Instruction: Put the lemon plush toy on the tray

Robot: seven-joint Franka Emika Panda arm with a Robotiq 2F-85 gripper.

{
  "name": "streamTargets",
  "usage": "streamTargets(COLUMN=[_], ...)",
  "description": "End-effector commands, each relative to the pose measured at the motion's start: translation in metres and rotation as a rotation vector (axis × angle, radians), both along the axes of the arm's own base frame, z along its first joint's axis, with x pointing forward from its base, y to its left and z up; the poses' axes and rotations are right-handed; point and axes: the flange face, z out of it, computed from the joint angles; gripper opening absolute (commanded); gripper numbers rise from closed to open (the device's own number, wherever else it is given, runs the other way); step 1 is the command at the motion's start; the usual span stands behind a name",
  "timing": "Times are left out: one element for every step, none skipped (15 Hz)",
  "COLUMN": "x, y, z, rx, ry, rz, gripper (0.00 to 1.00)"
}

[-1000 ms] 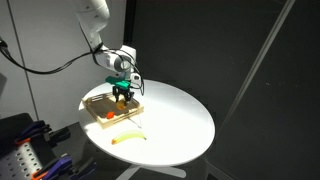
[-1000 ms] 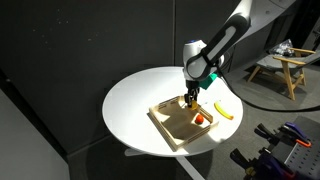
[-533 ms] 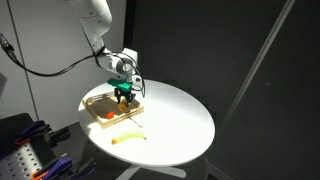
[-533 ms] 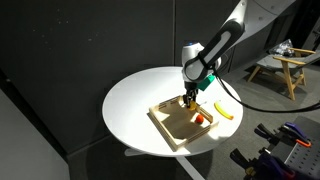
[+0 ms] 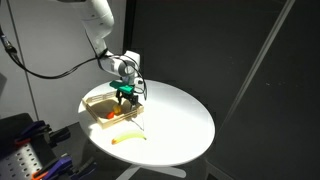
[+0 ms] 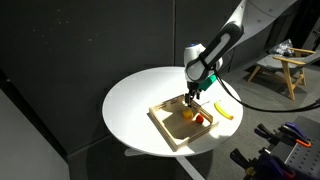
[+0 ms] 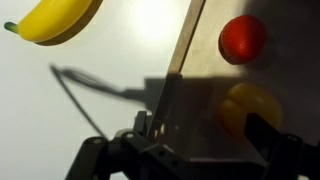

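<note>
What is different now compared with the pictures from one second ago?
The hand has moved down a little above the tray and let go of the lemon plush toy, which now lies in the tray beside the red object. The banana toy and tray stayed put.

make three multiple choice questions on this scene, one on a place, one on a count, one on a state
1. Where is the curved yellow banana-shaped toy? A in the tray; B on the round white table; C on the floor.
2. How many toys lie in the shallow square light-wood tray? A one; B three; C two.
3. The end effector is: A open; B shut on the banana toy; C shut on the red toy.

1 B: it lies outside the rim.
2 C: the small roundish yellow lemon plush toy and the small round red toy.
3 A: its fingers stand apart, holding nothing.
</note>
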Motion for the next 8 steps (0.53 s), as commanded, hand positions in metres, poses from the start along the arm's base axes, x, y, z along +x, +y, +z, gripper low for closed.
streamTargets(x=[-0.001, -0.002, -0.004, -0.005, -0.008, -0.010, -0.012, -0.014], y=[-0.018, -0.024, -0.030, -0.035, -0.040, -0.044, -0.049, -0.053], z=[0.023, 0.029, 0.037, 0.046, 0.056, 0.066, 0.077, 0.086], rx=[-0.042, -0.049, -0.056, -0.059, -0.061, -0.062, -0.060, -0.058], ry=[0.017, 0.028, 0.039, 0.056, 0.073, 0.085, 0.095, 0.104], rz=[-0.065, -0.086, -0.106, -0.121, -0.139, -0.151, -0.158, -0.164], gripper=[1.00, 1.00, 1.00, 1.00, 1.00, 1.00, 1.00, 1.00])
